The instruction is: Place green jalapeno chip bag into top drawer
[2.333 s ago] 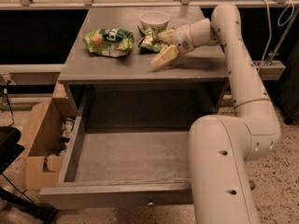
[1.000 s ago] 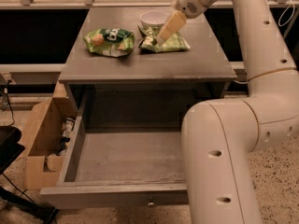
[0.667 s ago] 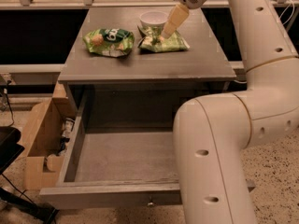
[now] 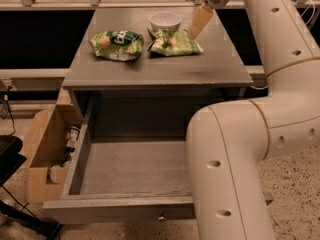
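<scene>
The green jalapeno chip bag (image 4: 173, 43), light green and crumpled, lies on the cabinet top just in front of a white bowl (image 4: 165, 20). My gripper (image 4: 196, 30) hangs from above at the bag's right end, slightly over it, with nothing seen in it. The top drawer (image 4: 75, 156) is pulled fully open below the cabinet top, and its inside shows no objects. Its front panel carries a small knob (image 4: 160, 217). My arm fills the right side of the view and hides the drawer's right part.
A second green bag with a dark green logo (image 4: 116, 44) lies on the left of the cabinet top (image 4: 210, 71). An open cardboard box (image 4: 42, 149) with small items stands on the floor left of the drawer. A dark object (image 4: 10, 156) is at the far left.
The gripper has risen from beside the jalapeno bag on the cabinet top to a spot above the bag's right end. The arm has swung closer to the camera. Both bags stay where they were.
</scene>
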`<state>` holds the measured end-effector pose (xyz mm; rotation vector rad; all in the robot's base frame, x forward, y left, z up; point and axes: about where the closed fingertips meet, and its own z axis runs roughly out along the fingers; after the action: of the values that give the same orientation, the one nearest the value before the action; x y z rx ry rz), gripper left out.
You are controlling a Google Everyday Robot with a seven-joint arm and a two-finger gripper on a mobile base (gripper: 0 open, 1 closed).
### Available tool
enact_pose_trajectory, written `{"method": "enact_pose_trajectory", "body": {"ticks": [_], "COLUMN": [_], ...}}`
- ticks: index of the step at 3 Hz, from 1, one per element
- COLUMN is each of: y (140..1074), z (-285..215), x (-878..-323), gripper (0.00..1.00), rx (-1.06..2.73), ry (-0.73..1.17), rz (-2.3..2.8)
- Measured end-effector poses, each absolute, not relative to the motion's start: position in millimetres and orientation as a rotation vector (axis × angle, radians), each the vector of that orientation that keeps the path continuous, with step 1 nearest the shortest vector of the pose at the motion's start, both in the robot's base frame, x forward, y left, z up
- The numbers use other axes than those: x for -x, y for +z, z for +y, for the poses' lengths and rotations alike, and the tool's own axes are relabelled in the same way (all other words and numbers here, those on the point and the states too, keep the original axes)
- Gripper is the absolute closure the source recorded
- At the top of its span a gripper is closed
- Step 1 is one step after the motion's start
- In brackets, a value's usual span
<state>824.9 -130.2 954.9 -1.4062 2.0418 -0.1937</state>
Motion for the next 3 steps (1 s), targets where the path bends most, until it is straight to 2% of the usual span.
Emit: {"method": "enact_pose_trajectory", "body": {"ticks": [3], "y": [907], "z": [-120], "x": [-881], "gripper": [0.00], "rx": [1.161], "ry": [0.002], "rz": [1.977]}}
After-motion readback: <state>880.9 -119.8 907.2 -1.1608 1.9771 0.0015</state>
